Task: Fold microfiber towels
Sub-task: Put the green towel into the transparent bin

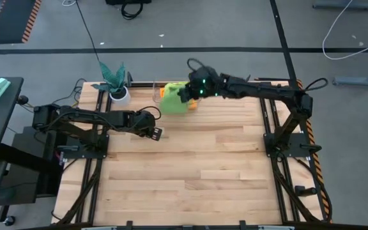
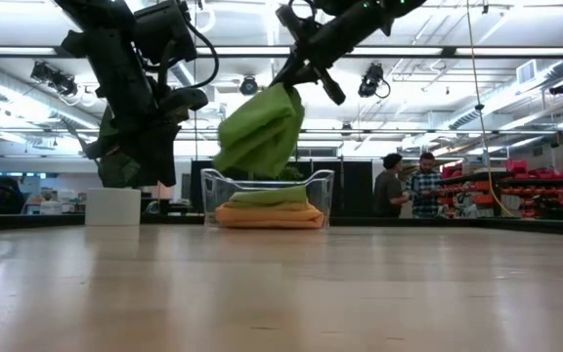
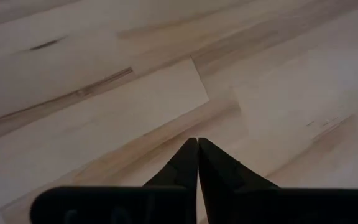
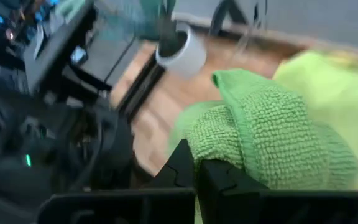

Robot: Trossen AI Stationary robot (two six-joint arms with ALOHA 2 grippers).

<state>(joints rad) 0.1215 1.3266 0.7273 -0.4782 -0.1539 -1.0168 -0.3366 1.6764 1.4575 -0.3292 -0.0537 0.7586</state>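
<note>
Your green towel (image 2: 260,132) hangs bunched in the air above the clear bin (image 2: 267,186), which holds folded lime and orange towels (image 2: 268,212). The right gripper (image 2: 296,83) has its fingers clamped on that towel's top. Your left gripper (image 3: 197,146) hovers over bare table (image 1: 190,166) near the plant (image 1: 115,80), fingers together on nothing

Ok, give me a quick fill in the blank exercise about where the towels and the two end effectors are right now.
1. The right end effector holds a green towel ____ the clear bin.
2. The bottom towel in the bin, the orange towel, is coloured ____.
3. The left end effector is shut over bare ____.

Missing words: above; orange; wood
</note>
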